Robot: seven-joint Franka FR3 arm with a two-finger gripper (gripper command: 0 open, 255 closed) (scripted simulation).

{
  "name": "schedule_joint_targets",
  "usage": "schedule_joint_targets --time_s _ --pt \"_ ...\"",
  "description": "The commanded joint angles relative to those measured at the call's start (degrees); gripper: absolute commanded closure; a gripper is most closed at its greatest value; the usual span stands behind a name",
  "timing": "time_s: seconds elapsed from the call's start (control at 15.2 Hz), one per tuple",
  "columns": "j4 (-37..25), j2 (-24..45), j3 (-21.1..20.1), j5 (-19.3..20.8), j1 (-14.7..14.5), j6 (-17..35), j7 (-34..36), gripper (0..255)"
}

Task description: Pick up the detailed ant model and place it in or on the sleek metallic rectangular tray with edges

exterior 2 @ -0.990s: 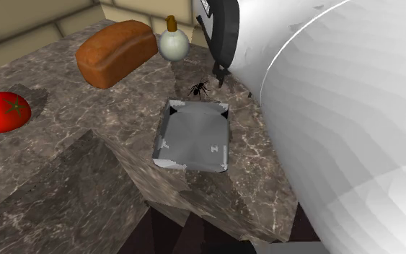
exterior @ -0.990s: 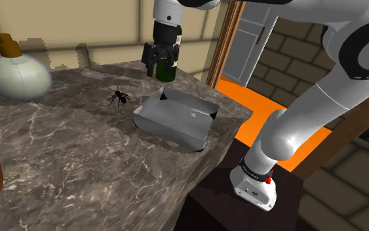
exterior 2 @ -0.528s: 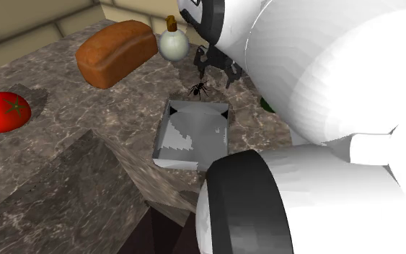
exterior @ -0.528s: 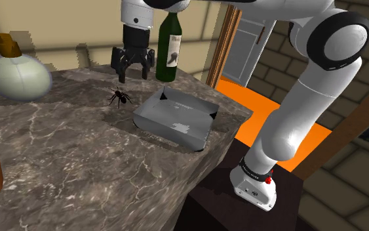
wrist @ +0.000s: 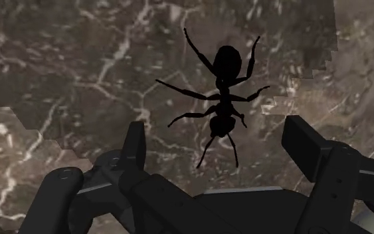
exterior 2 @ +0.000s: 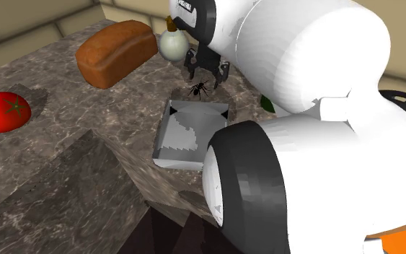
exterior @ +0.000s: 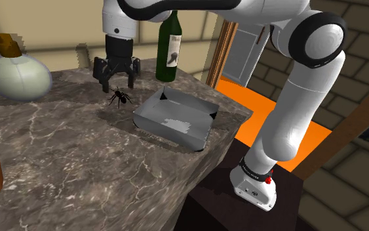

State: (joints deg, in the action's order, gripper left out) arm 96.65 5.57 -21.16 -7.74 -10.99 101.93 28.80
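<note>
The black ant model (exterior: 118, 97) (exterior 2: 199, 89) lies on the dark veined marble counter (exterior: 78, 164), just beside the grey metal tray (exterior: 176, 131) (exterior 2: 164, 137), off the tray's rim on the side away from the robot's stand (exterior: 242, 203). A narrow strip of bare marble lies between ant and tray, and the two do not touch.

The black gripper (exterior: 116, 84) (exterior 2: 207, 78) hangs close over the ant, pointing down, on the ant's side away from the tray. Its fingers are spread wide. In the wrist view the ant (wrist: 222, 106) lies between the two fingers (wrist: 135, 143), apart from both, with the gripper (wrist: 216, 136) touching nothing.

A dark green wine bottle (exterior: 170, 46) stands upright near the tray's far rim in the shoulder view, just beside the arm's wrist. A round pale flask with a brown stopper (exterior: 18, 73) (exterior 2: 173, 43) sits well beyond the ant from the tray. A brown bread loaf (exterior 2: 116, 52) lies well apart from the tray, to the upper left of it in the second exterior view. A red tomato (exterior 2: 3, 112) sits farther off on the tray's left in that view.

The arm's large white links (exterior 2: 316, 108) hide the counter on the tray's right in the second exterior view and cover one near corner of the tray. Beyond the tray in the shoulder view, an orange floor (exterior: 261, 111) shows past the counter's edge.
</note>
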Motion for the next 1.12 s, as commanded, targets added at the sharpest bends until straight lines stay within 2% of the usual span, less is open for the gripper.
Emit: schedule_joint_targets --time_s 0.0,0.59,0.66,1.06 --pt "1.41 0.07 -0.08 -0.02 -0.1 1.5 -0.01 0" --pt "2.54 0.12 -0.14 -0.03 -0.19 2.69 -0.03 0" --pt "2.54 0.12 -0.14 -0.03 -0.19 2.69 -0.03 255" --pt "2.54 0.12 -0.12 -0.04 -0.16 2.68 -0.08 255"
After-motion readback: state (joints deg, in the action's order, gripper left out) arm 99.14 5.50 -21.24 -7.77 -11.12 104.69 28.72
